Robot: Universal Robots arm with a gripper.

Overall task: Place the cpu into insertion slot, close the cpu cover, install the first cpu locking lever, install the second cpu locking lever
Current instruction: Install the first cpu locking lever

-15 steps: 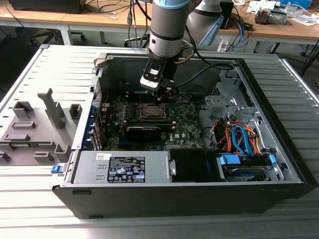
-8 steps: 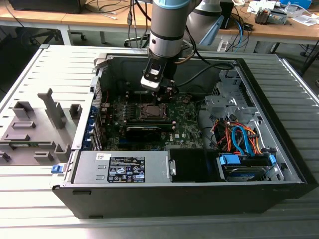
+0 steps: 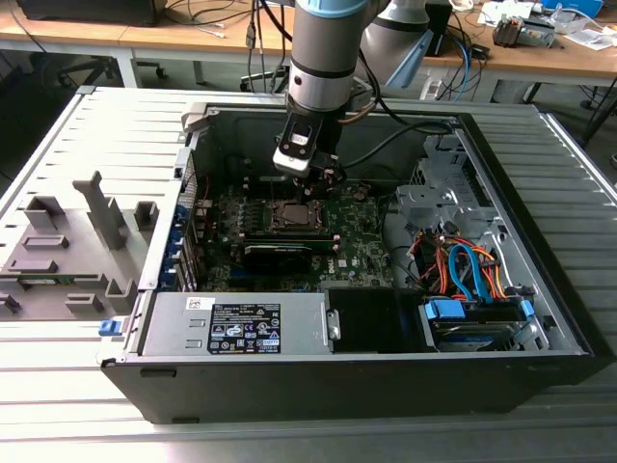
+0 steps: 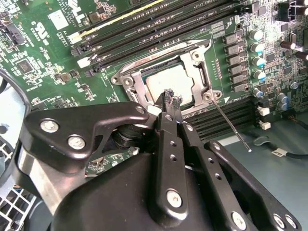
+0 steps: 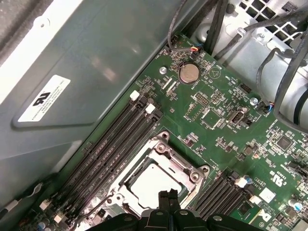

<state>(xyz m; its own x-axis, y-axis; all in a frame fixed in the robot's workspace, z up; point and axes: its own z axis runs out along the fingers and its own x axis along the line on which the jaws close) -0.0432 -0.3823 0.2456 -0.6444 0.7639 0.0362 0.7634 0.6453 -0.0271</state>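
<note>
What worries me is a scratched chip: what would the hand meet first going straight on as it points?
The hand would likely meet the cpu, near its edge in the window of the cpu cover; the frame lies close by and depth is unclear.

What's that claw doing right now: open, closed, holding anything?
Gripper: closed, with nothing visible between its fingers; its tip is at the edge of the cpu cover.
</note>
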